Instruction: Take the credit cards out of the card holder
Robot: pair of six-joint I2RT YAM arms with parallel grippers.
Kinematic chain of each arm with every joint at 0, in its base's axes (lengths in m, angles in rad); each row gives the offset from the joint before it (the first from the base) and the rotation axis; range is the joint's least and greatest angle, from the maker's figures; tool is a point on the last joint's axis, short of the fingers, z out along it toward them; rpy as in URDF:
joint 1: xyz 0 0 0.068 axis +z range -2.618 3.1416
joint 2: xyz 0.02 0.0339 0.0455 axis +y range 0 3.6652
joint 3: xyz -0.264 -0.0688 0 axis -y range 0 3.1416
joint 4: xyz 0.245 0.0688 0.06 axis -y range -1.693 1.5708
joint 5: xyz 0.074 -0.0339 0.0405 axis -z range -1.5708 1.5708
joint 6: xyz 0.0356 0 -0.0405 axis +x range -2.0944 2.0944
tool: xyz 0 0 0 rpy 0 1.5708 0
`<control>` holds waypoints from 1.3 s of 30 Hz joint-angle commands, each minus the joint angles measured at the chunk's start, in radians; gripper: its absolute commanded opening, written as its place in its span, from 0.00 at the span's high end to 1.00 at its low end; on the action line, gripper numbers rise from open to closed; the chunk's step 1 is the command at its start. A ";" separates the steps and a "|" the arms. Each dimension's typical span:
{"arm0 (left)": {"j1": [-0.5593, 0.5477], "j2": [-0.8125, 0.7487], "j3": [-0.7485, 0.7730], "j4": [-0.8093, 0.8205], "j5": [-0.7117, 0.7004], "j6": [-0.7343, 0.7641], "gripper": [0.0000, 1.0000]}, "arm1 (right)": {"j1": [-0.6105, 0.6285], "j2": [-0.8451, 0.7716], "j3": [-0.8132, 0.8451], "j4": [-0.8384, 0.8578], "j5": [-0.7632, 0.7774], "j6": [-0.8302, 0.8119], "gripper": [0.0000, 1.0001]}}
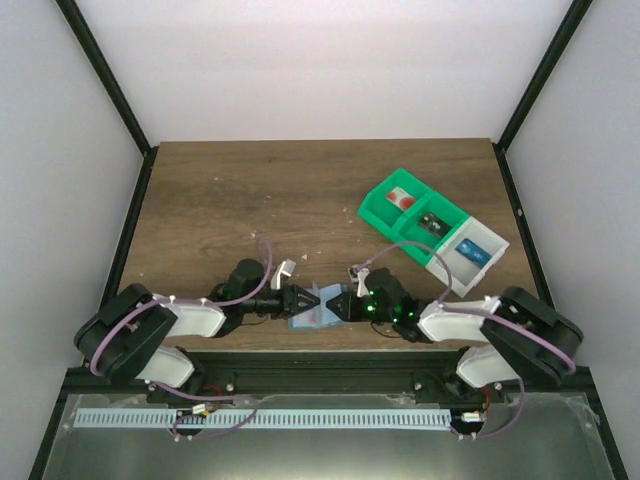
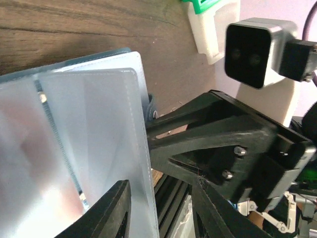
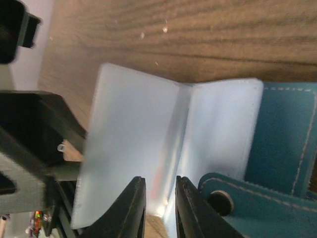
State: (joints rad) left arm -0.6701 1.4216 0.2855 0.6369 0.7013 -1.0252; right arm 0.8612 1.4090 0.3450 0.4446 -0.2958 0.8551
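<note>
Blue holder spread open at desk near edge, right end effector part open at its clear sleeve, left end effector grip unclear; hold right firm, draw pinkish card straight out along sleeve, no twisting.

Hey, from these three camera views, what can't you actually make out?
The credit cards: left wrist view, frosted sleeves of the card holder blur everything to a pinkish tint.
Card holder, top view: small, largely covered by left gripper and right gripper.
What the bins hold, top view: too small to identify.
Right gripper's grip, right wrist view: whether its fingers pinch a sleeve is unclear.
</note>
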 commanded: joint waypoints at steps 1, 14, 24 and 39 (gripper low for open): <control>-0.014 0.031 0.038 0.041 -0.005 0.006 0.63 | 0.010 -0.112 -0.030 -0.039 0.100 0.018 0.79; -0.043 0.161 0.145 0.046 -0.014 0.021 0.62 | 0.015 -0.344 -0.091 -0.122 0.060 -0.034 0.76; -0.045 0.254 0.174 0.086 -0.018 0.015 0.62 | 0.058 -0.324 -0.086 -0.072 0.046 -0.035 0.77; -0.004 0.038 0.179 -0.206 -0.158 0.082 0.50 | 0.093 -0.093 -0.086 -0.006 0.124 0.041 0.80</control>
State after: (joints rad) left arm -0.6914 1.5436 0.4759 0.5331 0.6243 -0.9703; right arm 0.9447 1.3014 0.2642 0.3832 -0.2073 0.8639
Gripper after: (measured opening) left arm 0.460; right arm 0.205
